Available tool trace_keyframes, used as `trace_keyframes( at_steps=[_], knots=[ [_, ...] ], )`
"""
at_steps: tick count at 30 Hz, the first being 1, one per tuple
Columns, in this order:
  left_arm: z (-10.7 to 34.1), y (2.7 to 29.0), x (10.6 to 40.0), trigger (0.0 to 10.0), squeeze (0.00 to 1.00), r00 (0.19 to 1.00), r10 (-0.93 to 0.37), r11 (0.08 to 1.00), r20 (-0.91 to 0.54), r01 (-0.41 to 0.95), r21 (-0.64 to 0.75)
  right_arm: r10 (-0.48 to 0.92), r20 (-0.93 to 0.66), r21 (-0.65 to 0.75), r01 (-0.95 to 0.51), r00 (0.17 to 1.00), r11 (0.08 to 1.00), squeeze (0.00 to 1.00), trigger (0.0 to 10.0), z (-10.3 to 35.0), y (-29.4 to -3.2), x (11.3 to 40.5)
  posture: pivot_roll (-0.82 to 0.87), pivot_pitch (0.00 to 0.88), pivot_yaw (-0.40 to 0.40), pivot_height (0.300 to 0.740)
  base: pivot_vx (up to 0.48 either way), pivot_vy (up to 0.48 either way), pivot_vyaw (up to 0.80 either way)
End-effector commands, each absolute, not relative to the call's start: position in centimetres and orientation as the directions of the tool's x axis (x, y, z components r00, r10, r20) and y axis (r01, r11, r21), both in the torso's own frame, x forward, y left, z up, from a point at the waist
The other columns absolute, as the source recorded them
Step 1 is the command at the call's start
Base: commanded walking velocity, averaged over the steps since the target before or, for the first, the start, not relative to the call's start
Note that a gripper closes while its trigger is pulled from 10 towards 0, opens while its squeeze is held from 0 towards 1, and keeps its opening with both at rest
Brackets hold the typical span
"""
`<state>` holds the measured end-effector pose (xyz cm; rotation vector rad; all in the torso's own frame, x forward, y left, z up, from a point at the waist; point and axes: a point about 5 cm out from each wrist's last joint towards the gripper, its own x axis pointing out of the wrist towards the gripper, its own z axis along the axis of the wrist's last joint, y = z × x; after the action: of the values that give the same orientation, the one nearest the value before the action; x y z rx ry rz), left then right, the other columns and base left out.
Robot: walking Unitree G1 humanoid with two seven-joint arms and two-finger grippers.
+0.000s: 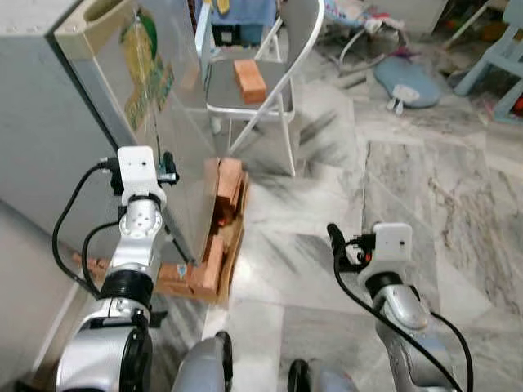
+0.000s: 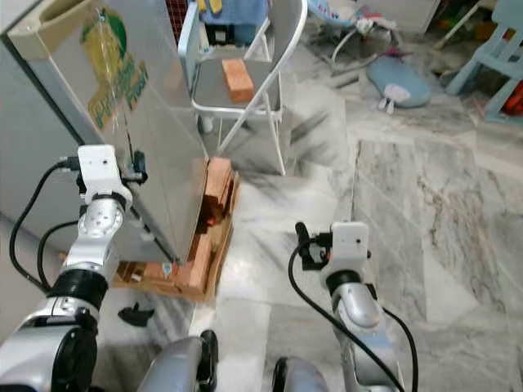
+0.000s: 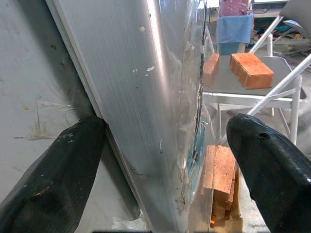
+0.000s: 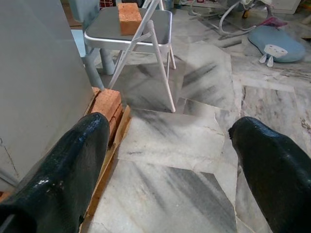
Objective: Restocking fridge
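The fridge (image 1: 49, 122) stands at the left, with a dull grey face and a shiny silver face (image 3: 146, 97) that carries a green and yellow sticker (image 1: 145, 61). My left gripper (image 1: 167, 170) is raised against the corner where the two faces meet. It is open, one finger (image 3: 53, 179) on the grey side and the other out past the silver side. My right gripper (image 1: 333, 238) hangs open lower down, over the marble floor (image 4: 165, 141), with nothing between its fingertips.
The fridge rests on red bricks (image 1: 227, 192) and a wooden pallet (image 1: 233, 253). A grey folding chair (image 1: 282, 102) behind it holds one brick (image 1: 250, 80). A blue-grey cushion (image 1: 406, 82) and a light blue chair (image 1: 500, 61) lie at the far right.
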<state>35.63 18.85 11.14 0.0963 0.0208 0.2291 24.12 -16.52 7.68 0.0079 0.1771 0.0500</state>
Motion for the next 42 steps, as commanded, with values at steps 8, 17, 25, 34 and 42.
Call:
trace_keyframes(
  at_steps=[8, 17, 25, 34, 42],
  knots=[
    [12.0, 15.1, 36.7, 10.0, 0.0, 0.999, -0.043, 0.996, -0.013, 0.044, 0.071, 0.061, -0.167, 0.024, -0.058, 0.984, 0.998, 0.0, 10.0, 8.1, -16.4, 24.3, 0.07, 0.144, 0.006, 0.74, 0.0, 0.0, 0.0],
    [14.5, 3.1, 31.9, 10.0, 0.0, 0.654, -0.752, 0.659, 0.082, 0.749, 0.075, 0.17, -0.208, 0.107, -0.15, 0.963, 0.983, 0.0, 10.0, 7.7, -15.4, 23.6, 0.08, 0.141, 0.0, 0.74, 0.0, 0.0, 0.0],
    [12.7, 6.9, 34.0, 10.0, 0.0, 0.835, -0.549, 0.829, 0.037, 0.538, 0.15, 0.146, -0.202, 0.095, -0.128, 0.969, 0.987, 0.0, 10.0, 7.6, -15.5, 24.0, 0.08, 0.138, 0.003, 0.74, 0.0, 0.0, 0.0],
    [12.3, 10.7, 33.1, 10.0, 0.0, 0.888, -0.459, 0.882, 0.021, 0.453, 0.13, 0.125, -0.186, 0.084, -0.111, 0.975, 0.99, 0.0, 10.0, 7.9, -15.6, 24.4, 0.1, 0.136, -0.004, 0.74, 0.0, -0.4, 0.0],
    [11.4, 10.4, 32.4, 10.0, 0.0, 0.885, -0.465, 0.874, 0.008, 0.458, 0.164, 0.127, -0.186, 0.082, -0.114, 0.974, 0.99, 0.0, 10.0, 7.7, -15.4, 24.7, 0.12, 0.13, -0.004, 0.74, 0.0, -0.459, 0.0]
  ],
)
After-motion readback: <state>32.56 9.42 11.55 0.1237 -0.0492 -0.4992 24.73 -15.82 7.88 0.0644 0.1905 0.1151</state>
